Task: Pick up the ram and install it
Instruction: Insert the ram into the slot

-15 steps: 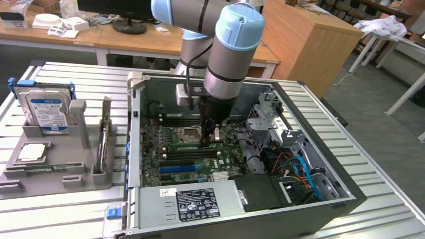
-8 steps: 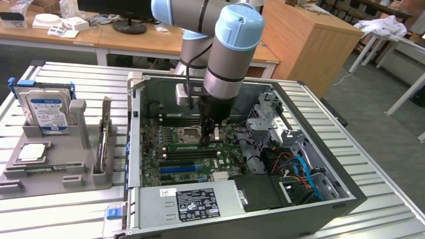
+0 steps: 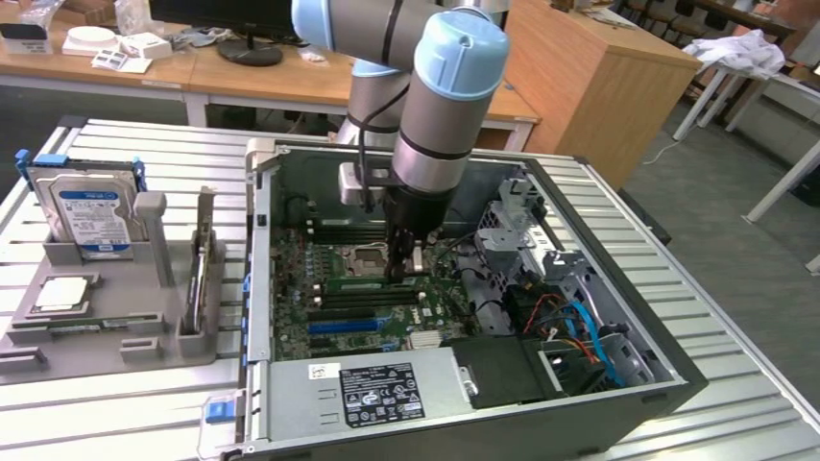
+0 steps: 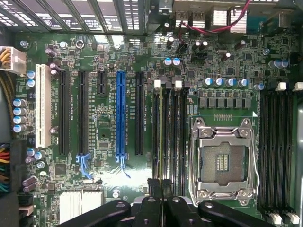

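Nearest the exterior camera we note the bench [image 3: 115, 403], a slatted metal surface, carrying an open computer case [image 3: 640, 384] that lies on its side. At the case's near edge sits the power supply [image 3: 378, 394] with a black label facing up. Orange and blue cables [image 3: 583, 331] run along the exterior view's right.

Further in lies the motherboard [image 3: 314, 288] [image 4: 99, 118]. We find the ram [image 3: 363, 284] [image 4: 161, 132] standing on edge in a memory slot just beside the CPU socket [image 3: 372, 257] [image 4: 222, 161], whose socket is uncovered. A blue expansion slot [image 4: 120, 113] runs parallel to it, a few slots away.

The end effector [image 3: 407, 267] [image 4: 161, 189] points straight down over one end of the ram, its two black fingers [image 4: 155, 187] pressed together with no gap. We cannot tell whether they pinch the stick's top edge or only bear on it. The arm [image 3: 443, 106] rises above the case.

To the exterior view's left, well apart from the case, a grey holder [image 3: 103, 327] carries a hard drive [image 3: 92, 206] standing upright and an expansion card [image 3: 203, 259] on edge.

Beyond the bench stand wooden desks [image 3: 602, 86].
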Motion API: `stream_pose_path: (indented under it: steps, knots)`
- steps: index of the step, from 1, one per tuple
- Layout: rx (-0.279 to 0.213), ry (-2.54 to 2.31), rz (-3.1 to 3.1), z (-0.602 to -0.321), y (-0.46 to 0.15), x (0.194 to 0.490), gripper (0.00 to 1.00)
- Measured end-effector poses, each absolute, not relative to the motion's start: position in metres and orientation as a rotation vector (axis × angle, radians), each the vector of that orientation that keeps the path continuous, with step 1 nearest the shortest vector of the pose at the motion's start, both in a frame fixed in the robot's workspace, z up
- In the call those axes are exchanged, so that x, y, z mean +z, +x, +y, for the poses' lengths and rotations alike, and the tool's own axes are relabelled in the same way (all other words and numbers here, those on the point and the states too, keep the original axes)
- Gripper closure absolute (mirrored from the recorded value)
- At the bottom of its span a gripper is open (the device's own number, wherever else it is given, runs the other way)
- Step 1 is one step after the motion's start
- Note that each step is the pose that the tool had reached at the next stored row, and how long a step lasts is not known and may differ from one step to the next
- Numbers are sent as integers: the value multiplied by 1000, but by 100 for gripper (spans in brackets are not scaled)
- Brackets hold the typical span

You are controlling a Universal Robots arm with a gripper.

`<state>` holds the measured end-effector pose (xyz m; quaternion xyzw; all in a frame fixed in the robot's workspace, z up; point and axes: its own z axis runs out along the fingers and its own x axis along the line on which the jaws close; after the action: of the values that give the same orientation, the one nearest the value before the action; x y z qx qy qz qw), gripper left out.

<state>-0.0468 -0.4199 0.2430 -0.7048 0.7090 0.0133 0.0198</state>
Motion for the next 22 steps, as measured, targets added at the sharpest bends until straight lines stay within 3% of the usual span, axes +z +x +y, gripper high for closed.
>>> stream_pose_path:
  steps: [22]
  knots:
    - [43, -2186, 2199, -420, -47, 236, 89]
